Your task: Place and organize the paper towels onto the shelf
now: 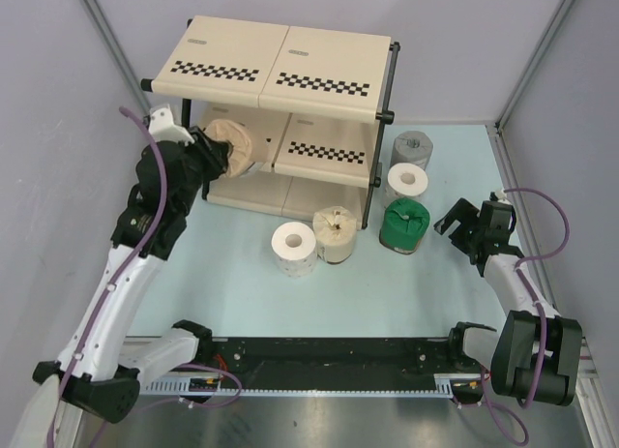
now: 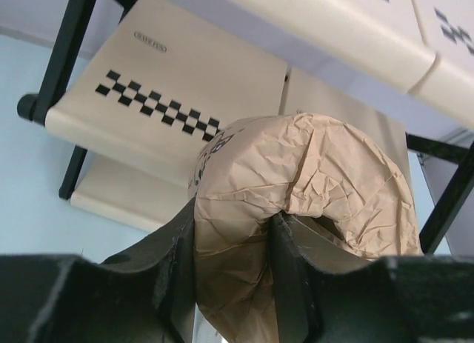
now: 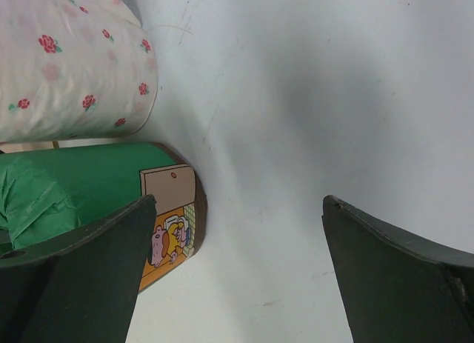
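Note:
My left gripper (image 1: 219,156) is shut on a tan paper-wrapped roll (image 1: 238,144), held at the left end of the shelf's (image 1: 280,66) middle tier. In the left wrist view one finger sits inside the crumpled roll's (image 2: 326,180) centre hole and the other outside its wall, with the chequered shelf panel (image 2: 148,106) behind. On the table stand a white roll (image 1: 293,247), a tan roll (image 1: 336,233), a green-wrapped roll (image 1: 404,224), another white roll (image 1: 407,182) and a grey roll (image 1: 413,148). My right gripper (image 1: 456,233) is open just right of the green roll (image 3: 74,187), holding nothing.
The flower-printed white roll (image 3: 67,69) lies just beyond the green one in the right wrist view. Grey walls close in the table on the left, back and right. A black rail (image 1: 329,351) runs along the near edge between the arm bases.

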`<control>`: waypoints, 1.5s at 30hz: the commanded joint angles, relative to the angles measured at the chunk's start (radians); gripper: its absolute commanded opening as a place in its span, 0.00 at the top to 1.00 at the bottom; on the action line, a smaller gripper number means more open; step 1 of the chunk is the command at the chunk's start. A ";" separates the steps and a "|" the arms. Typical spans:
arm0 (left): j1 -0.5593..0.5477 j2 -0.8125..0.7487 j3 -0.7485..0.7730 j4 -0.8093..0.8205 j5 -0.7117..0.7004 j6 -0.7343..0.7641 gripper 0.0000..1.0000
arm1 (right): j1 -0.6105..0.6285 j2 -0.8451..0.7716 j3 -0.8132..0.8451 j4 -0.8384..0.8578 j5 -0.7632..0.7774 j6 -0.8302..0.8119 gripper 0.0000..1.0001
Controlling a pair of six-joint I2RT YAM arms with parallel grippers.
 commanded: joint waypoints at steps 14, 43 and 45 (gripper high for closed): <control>0.020 0.217 0.037 0.338 -0.068 -0.075 0.59 | 0.000 0.010 0.025 0.025 -0.023 0.020 0.02; 0.035 0.297 0.002 0.407 -0.068 -0.075 0.16 | 0.000 0.025 0.025 0.027 -0.038 0.023 0.02; 0.035 0.287 0.002 0.407 -0.063 -0.075 0.14 | 0.000 0.026 0.025 0.030 -0.044 0.022 0.02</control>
